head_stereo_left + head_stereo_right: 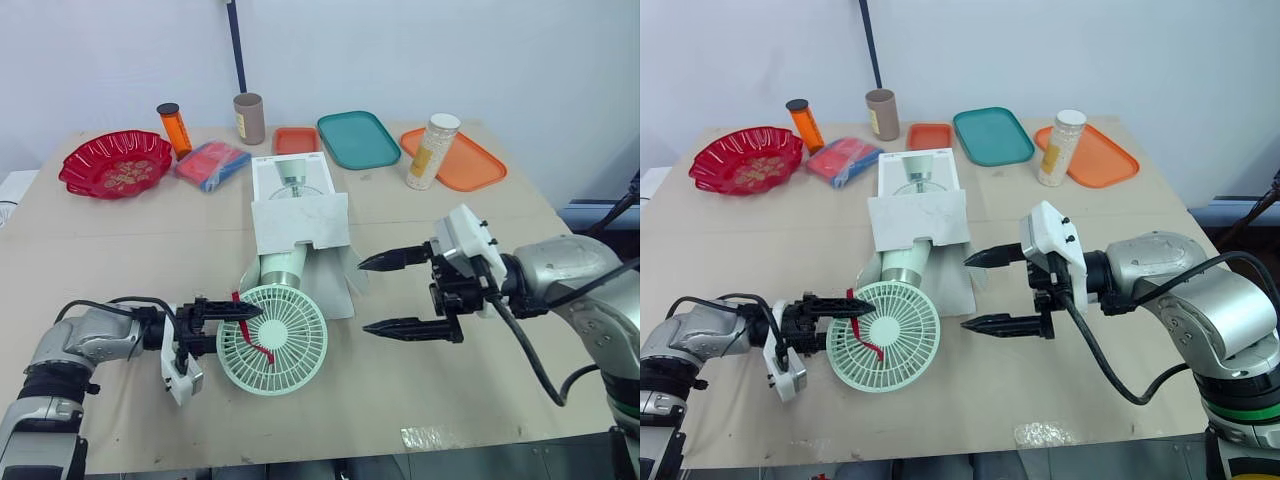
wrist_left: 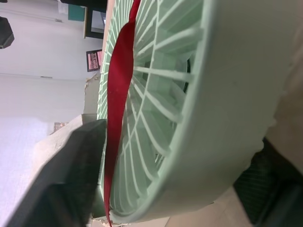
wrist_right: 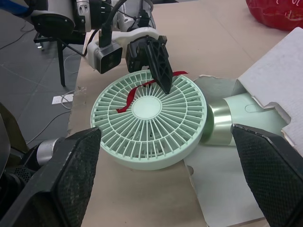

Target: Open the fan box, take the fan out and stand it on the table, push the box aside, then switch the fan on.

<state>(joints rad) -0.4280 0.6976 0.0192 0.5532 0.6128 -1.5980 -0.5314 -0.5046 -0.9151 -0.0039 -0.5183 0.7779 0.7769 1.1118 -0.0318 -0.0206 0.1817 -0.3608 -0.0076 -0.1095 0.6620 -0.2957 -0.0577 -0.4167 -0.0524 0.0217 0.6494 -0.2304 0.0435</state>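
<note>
Left gripper closing on the fan head's rim; right gripper wide open beside it.
Left gripper (image 1: 240, 320) is closing on the left rim of the fan (image 1: 285, 340), one finger over the grille by a red ribbon (image 2: 118, 94), the other under it. Right gripper (image 1: 363, 296) hovers with its fingers spread wide, right of the head and apart from it. Fan lies face up near the front edge of the table (image 1: 120, 240), left of centre, stem inside the mouth of the fan box (image 1: 300, 215), which sits mid-table. Bare surface left and front right; red bowl (image 1: 90, 150) far-left corner, teal tray (image 1: 358, 140) and orange tray (image 1: 475, 165) along the far edge.
</note>
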